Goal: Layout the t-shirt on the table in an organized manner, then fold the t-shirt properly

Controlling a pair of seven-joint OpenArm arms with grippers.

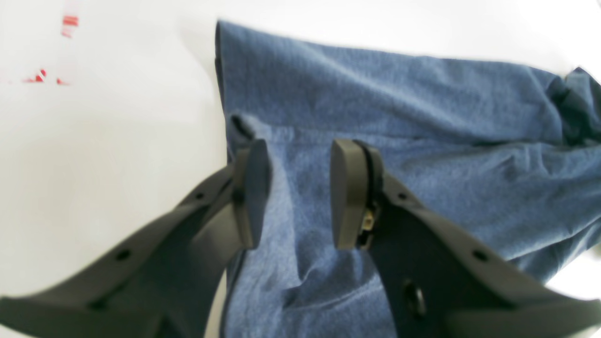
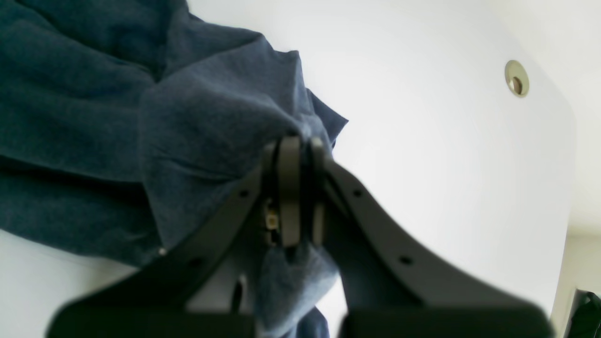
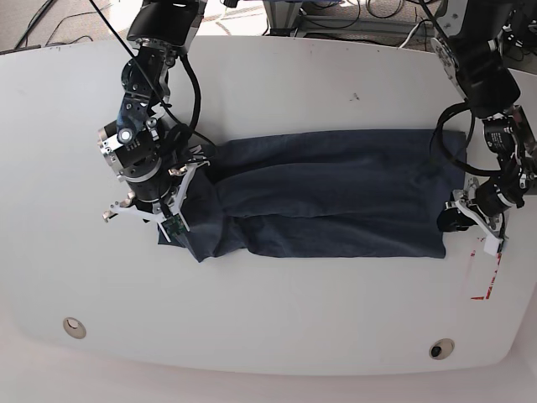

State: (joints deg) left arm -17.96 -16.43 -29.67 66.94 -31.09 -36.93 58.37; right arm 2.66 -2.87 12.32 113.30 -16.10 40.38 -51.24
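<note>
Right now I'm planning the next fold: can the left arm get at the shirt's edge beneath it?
Probably yes. The left gripper hangs open directly over the t-shirt near its edge by the bare table, with nothing between jaws and cloth.

The base view is looking down from high above onto the large white smooth tabletop (image 3: 277, 336), taking in both arms. Each wrist view is peering close along its own gripper fingers. All three views are sharing the dark navy-blue soft cloth t-shirt (image 3: 336, 197) (image 1: 422, 155) (image 2: 94, 117).
</note>
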